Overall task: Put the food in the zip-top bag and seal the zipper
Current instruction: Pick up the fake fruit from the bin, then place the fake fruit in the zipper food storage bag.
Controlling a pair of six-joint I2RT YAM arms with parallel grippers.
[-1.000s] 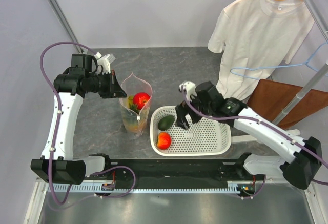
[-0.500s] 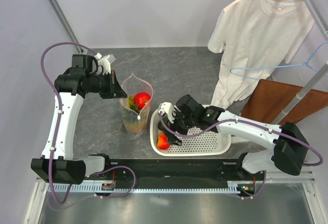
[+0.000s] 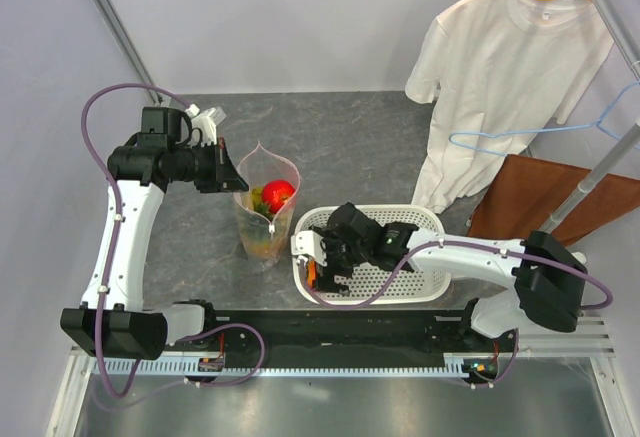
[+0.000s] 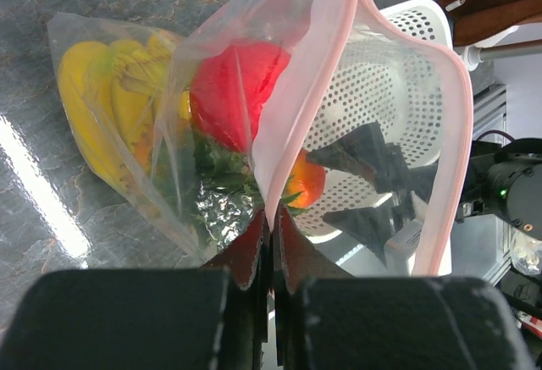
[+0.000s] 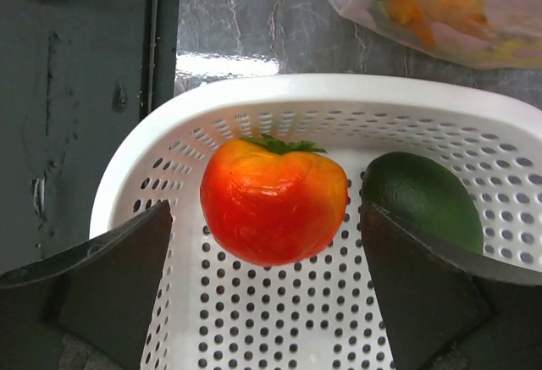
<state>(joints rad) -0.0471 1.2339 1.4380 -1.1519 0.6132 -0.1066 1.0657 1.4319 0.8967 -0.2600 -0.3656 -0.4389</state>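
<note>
My right tool (image 5: 265, 247) is spread wide, the red-orange fruit (image 5: 273, 201) dead centre between its fingers (image 5: 110, 277) in the white basket (image 5: 279, 95); my left tool (image 4: 271, 247) pinches the zip-top bag (image 4: 279, 124) at its mouth

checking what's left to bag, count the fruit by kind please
banana bunch: 1, in the zip-top bag
red apple: 1, in the bag
pineapple: 1, in the bag
red-orange fruit: 1, in the white basket
avocado: 1, in the basket
total: 5
</note>
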